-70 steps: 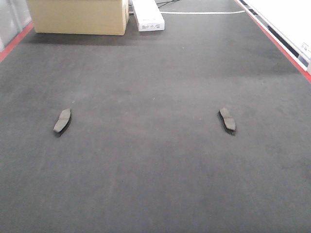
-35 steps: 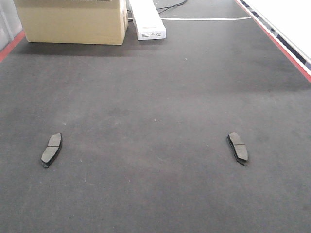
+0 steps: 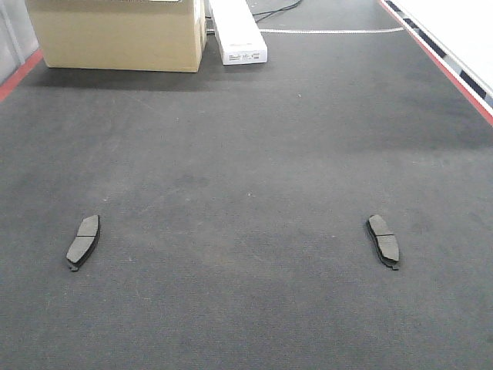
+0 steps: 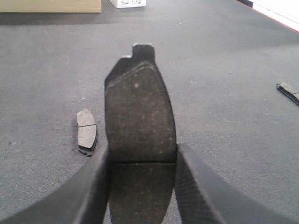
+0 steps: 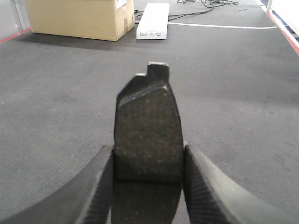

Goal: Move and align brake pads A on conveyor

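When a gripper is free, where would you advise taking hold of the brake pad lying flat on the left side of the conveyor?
Probably across its narrow width at the groove, coming straight down. The left pad lies flat on the conveyor, long axis running almost straight away from the robot, so the jaws should close on its long side edges.

Tan cardboard box (image 3: 119,35) at far left, white oblong box (image 3: 239,35) beside it, cables behind

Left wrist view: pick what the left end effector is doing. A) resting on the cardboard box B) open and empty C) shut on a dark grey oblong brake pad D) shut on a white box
C: the left end effector has both fingers pressed against the sides of a dark grey oblong brake pad, held above the charcoal conveyor belt.
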